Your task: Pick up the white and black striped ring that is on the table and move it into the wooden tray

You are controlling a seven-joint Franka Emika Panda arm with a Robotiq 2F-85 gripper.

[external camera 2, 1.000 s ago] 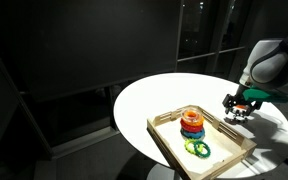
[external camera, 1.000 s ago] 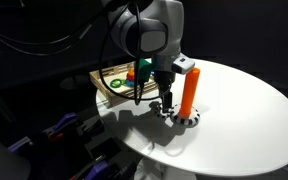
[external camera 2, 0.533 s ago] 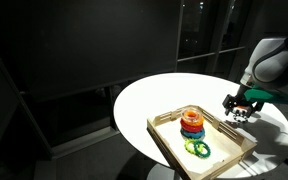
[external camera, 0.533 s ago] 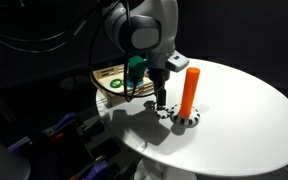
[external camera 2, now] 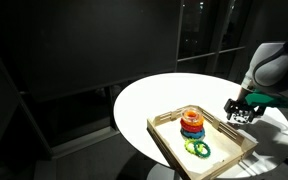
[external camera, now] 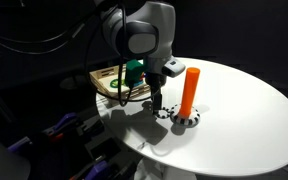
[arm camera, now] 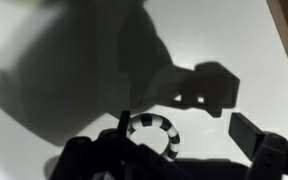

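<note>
Hiding half the white and black striped ring (arm camera: 159, 123), the dark claw (arm camera: 184, 138) is open and not gripping it.

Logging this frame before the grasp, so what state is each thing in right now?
white and black striped ring: flat on the table, not gripped.
gripper: open, over the ring.
wooden tray: on the table, holding coloured rings.
orange cylinder: upright, second striped ring round its foot.
</note>
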